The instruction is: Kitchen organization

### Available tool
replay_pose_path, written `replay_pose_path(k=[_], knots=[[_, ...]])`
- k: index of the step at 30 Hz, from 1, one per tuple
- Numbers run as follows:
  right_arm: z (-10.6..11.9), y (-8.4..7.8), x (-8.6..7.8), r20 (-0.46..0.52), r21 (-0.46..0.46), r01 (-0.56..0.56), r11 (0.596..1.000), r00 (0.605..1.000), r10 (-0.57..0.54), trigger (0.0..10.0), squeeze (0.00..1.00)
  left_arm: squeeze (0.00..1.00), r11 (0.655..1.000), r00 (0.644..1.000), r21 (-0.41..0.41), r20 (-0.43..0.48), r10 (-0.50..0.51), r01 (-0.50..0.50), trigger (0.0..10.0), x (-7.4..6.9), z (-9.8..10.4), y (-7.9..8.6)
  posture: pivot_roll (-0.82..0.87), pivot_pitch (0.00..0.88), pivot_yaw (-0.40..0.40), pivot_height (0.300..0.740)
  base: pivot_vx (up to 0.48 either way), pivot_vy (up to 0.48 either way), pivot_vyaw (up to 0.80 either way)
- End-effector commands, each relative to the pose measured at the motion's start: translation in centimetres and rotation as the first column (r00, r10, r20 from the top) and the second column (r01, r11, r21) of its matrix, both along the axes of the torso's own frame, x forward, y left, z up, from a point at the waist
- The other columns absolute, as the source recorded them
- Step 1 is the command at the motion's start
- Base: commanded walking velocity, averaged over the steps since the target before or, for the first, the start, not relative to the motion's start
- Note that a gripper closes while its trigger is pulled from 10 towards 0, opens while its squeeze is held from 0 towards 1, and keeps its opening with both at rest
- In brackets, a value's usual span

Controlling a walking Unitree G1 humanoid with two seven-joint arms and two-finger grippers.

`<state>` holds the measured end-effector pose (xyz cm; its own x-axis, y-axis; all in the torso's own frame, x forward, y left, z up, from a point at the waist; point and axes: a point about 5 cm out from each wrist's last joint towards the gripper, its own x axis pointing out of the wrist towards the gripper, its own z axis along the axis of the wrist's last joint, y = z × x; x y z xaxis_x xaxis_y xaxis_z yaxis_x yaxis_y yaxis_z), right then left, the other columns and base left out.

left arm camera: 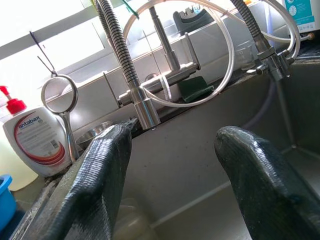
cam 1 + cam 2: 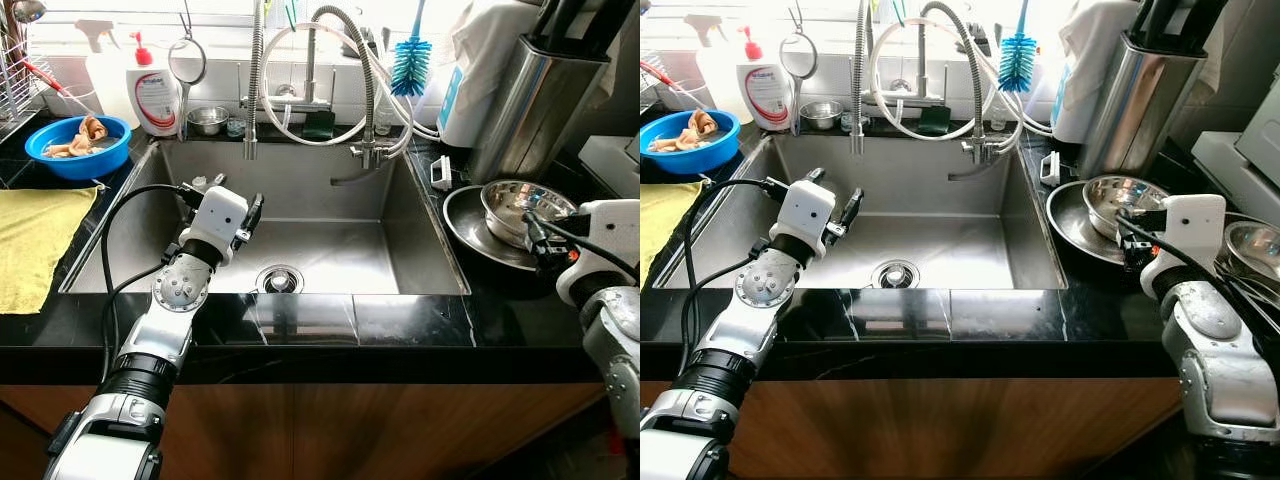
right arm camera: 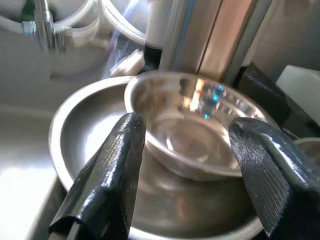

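Black tabletop edge (image 2: 400, 325) fronts the sink (image 2: 400, 250); both tools, left (image 1: 172, 165) and right (image 3: 187, 170), gape empty. Steel bowl (image 3: 195, 130) on its plate (image 3: 75, 145) may skid, clattering.

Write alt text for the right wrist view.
Two open black fingers of the right gripper frame a small steel bowl sitting inside a wider steel plate on the counter. Behind them stands a tall shiny steel canister, with the sink's faucet hoses blurred beyond.

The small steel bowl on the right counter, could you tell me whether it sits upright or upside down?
Upright: the small steel bowl rests inside the larger steel dish, its open, shiny hollow facing up.
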<state>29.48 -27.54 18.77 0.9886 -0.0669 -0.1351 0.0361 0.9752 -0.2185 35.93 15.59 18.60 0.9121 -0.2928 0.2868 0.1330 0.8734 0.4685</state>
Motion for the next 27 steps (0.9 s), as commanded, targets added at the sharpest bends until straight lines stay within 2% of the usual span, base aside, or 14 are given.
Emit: replay_pose_path(k=[1,10,15,17,19,20,24,27], knots=[[0.1,-0.3,0.3,-0.016,-0.022,-0.016,1.000,1.000,0.015,10.0,0.00,0.00,1.000,1.000,0.003,0.015,-0.009,0.009,10.0,0.0,0.5,-0.4,0.05,0.000,-0.056,0.740,0.000,0.000,0.00],[0.4,-2.0,1.5,-0.049,-0.119,-0.080,0.990,0.996,0.074,10.0,0.00,0.00,0.999,1.000,-0.032,0.018,-0.007,0.007,10.0,0.0,0.8,0.0,0.06,0.000,-0.053,0.740,0.000,0.000,0.00],[0.8,-2.5,2.0,-0.050,-0.139,-0.119,0.983,0.992,0.113,10.0,0.00,0.00,0.992,0.999,-0.120,-0.024,0.033,-0.036,10.0,-0.3,0.2,1.7,0.06,0.000,-0.053,0.740,0.000,0.000,0.00],[0.6,-2.5,2.1,-0.063,-0.149,-0.151,0.977,0.988,0.143,10.0,0.00,0.00,0.983,0.998,-0.175,-0.047,0.052,-0.060,10.0,-0.3,0.2,2.3,0.06,0.000,-0.053,0.740,0.000,0.000,0.00],[0.2,-2.3,2.1,-0.080,-0.154,-0.183,0.971,0.982,0.172,10.0,0.00,0.00,0.961,0.994,-0.264,-0.086,0.065,-0.085,10.0,-0.4,-0.1,3.4,0.06,0.000,-0.053,0.740,0.000,0.000,0.00],[0.2,-2.3,2.1,-0.081,-0.155,-0.186,0.970,0.981,0.175,10.0,0.00,0.00,0.958,0.994,-0.273,-0.089,0.064,-0.086,10.0,-0.4,-0.2,3.5,0.06,0.000,-0.053,0.740,0.000,0.000,0.00],[-0.1,-2.4,2.1,-0.087,-0.159,-0.212,0.964,0.976,0.201,10.0,0.00,0.00,0.957,0.996,-0.278,-0.030,0.084,-0.089,10.0,-1.9,0.7,5.4,0.06,0.000,-0.054,0.740,0.000,0.000,0.00],[-0.3,-2.7,2.1,-0.087,-0.159,-0.211,0.965,0.976,0.199,10.0,0.00,0.00,0.967,0.994,-0.234,0.012,0.111,-0.105,10.0,-3.2,1.5,6.6,0.07,0.000,-0.054,0.740,0.000,0.000,0.00]])
